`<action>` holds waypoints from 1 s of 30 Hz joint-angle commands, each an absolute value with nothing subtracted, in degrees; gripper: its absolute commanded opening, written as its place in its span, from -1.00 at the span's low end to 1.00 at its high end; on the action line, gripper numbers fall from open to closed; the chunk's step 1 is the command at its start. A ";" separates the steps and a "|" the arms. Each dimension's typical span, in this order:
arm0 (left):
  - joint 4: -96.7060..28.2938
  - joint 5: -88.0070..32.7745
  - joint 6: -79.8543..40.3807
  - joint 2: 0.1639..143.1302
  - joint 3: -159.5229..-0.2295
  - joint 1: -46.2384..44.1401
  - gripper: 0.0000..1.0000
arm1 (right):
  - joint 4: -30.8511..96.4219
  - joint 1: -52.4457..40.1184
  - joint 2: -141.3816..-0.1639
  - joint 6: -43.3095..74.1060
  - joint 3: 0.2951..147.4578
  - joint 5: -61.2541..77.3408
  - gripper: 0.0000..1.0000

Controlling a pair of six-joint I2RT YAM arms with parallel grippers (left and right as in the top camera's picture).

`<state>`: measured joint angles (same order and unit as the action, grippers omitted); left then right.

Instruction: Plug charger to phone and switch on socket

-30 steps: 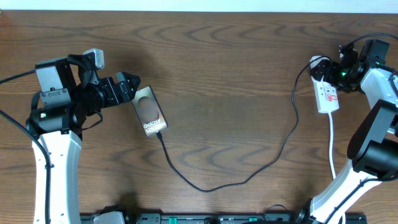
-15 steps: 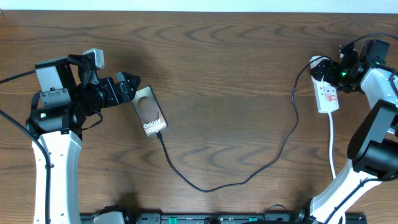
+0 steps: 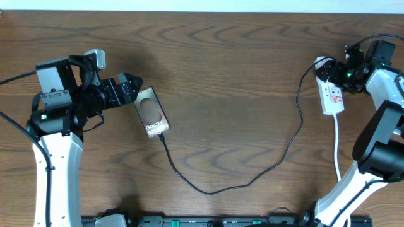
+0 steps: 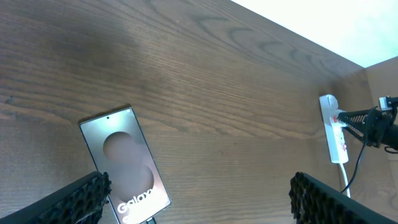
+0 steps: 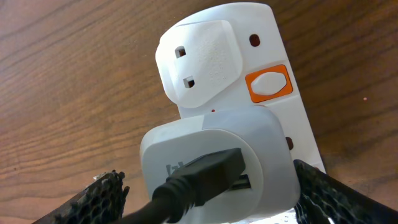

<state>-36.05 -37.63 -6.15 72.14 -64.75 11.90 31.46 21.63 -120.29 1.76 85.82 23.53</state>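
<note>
Over the worktop [image 3: 240,75], overhead view. Left tool [image 3: 130,88]: spread, holding nothing. The phone [image 3: 151,112] lies flat just ahead of its tips, apart from them. Charger [image 3: 221,188]: black cable leaving the phone's end farthest from that tool and looping across to the socket [image 3: 332,96], which lies beneath the right tool [image 3: 341,74]. The tip looks seated in the phone. Change over the last second: none visible, every item lies as it did.

Left wrist view. Fingers [image 4: 81,199] stand wide at both lower corners. The phone [image 4: 124,162] is ahead, nearer the left finger, untouched. The socket [image 4: 334,130] is far ahead to the right.

Right wrist view. Fingers [image 5: 99,199] are spread and straddle a white adapter [image 5: 249,143] plugged into the socket, with the cable's plug in it. No grip is evident. The orange switch [image 5: 268,84] sits just beyond the adapter, ahead and right of the tool; whether it is on cannot be told.

Reading: plugging appears done and the switch is still to press. With nothing moved, that step seems not yet begun.
</note>
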 commanded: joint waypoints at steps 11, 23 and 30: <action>-36.18 -38.57 -5.74 72.12 -65.14 12.03 0.88 | 32.45 18.46 -123.46 3.79 82.76 32.05 0.55; -36.14 -38.57 -5.76 72.12 -65.14 12.03 0.88 | 29.41 17.76 -123.46 5.32 77.78 33.17 0.54; -36.16 -38.57 -5.76 72.12 -65.14 12.03 0.88 | 29.56 16.47 -123.46 6.20 77.78 34.72 0.49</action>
<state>-36.05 -37.63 -6.15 72.14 -64.75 11.90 26.20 21.67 -119.26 2.98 82.00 23.51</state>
